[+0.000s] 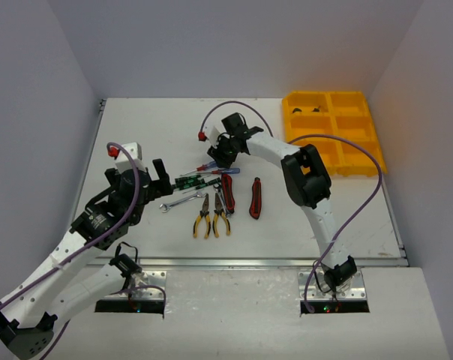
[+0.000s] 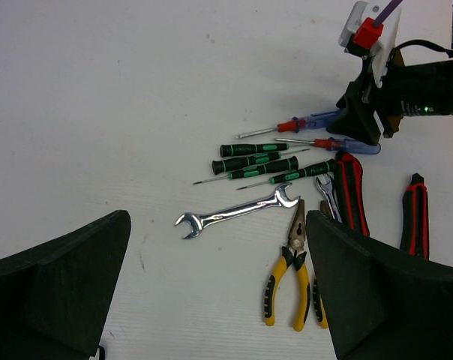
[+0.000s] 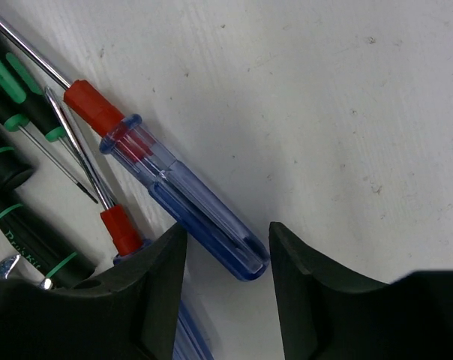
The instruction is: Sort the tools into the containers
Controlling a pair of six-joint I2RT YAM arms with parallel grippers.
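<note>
The tools lie in a cluster at mid-table: green screwdrivers (image 1: pixel 193 181), a silver wrench (image 1: pixel 183 201), two yellow pliers (image 1: pixel 204 220), two red-and-black cutters (image 1: pixel 255 197). My right gripper (image 1: pixel 223 156) is open and low over two blue-handled screwdrivers. In the right wrist view the end of one blue handle (image 3: pixel 189 206) lies between the fingers of the gripper (image 3: pixel 228 247); the second screwdriver's red collar (image 3: pixel 121 229) shows by the left finger. My left gripper (image 1: pixel 161 175) is open and empty, above the table left of the tools, with the wrench (image 2: pixel 234 212) and pliers (image 2: pixel 290 277) ahead of it. The yellow tray (image 1: pixel 376 146) is at the far right.
A second small wrench (image 2: pixel 328 193) lies between the pliers and the near cutter (image 2: pixel 350 191). The right arm's cables loop over the table toward the tray. The table's raised metal front edge (image 1: pixel 241 262) runs in front of the tools.
</note>
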